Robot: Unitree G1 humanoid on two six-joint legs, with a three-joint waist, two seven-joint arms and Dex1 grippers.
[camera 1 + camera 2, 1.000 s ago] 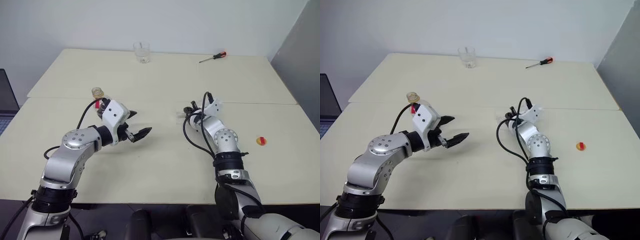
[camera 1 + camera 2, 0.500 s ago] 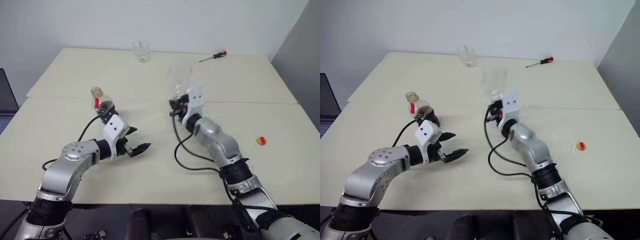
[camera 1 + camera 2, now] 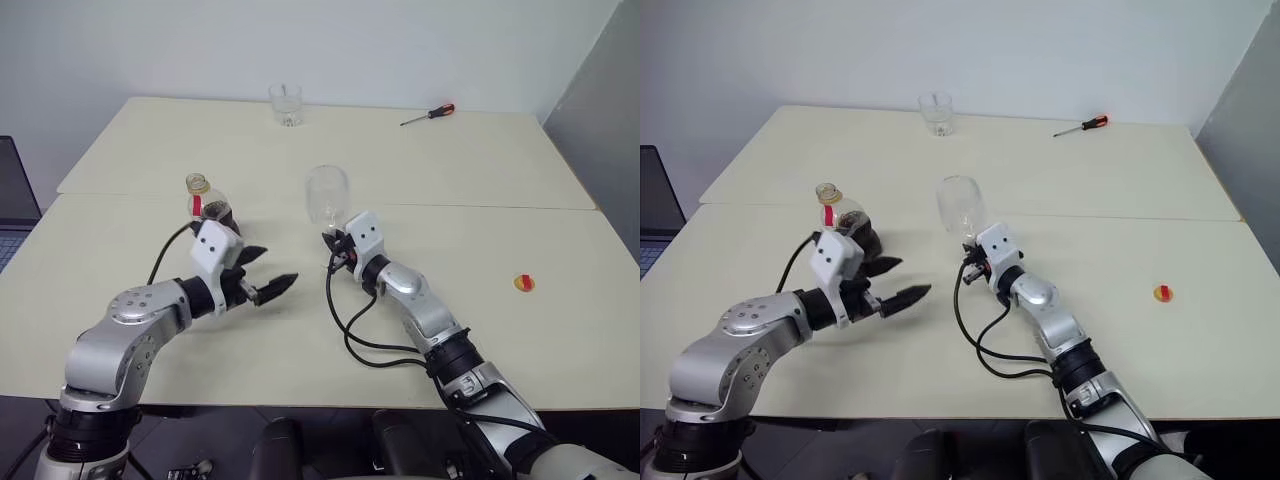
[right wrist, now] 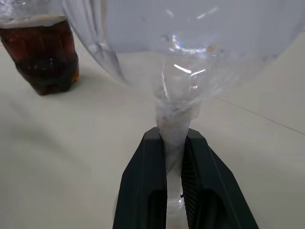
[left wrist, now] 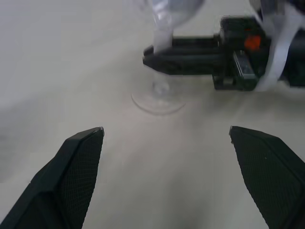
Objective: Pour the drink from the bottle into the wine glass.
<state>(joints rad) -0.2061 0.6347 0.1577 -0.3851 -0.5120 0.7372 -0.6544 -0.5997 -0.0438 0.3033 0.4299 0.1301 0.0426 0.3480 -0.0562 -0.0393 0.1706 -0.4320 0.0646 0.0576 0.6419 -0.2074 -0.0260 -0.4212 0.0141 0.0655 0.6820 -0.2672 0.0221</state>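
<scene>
Right now the right gripper (image 4: 174, 157) has its fingers clamped on the stem of the wine glass (image 3: 327, 195), upright at the table's (image 3: 480, 170) centre. The bottle (image 3: 207, 207), uncapped with dark drink (image 4: 45, 55) low inside, stands at the glass's nine o'clock. The left gripper (image 3: 263, 277) hangs wide open just short of it; next it must grasp the bottle. A tumbler (image 3: 285, 104) at twelve, a screwdriver (image 3: 427, 114) at one o'clock, a cap (image 3: 521, 283) at three.

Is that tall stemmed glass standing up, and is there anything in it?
Upright and empty. The wine glass stands with its foot on the table, its bowl clear, while the right gripper clamps its stem.
</scene>
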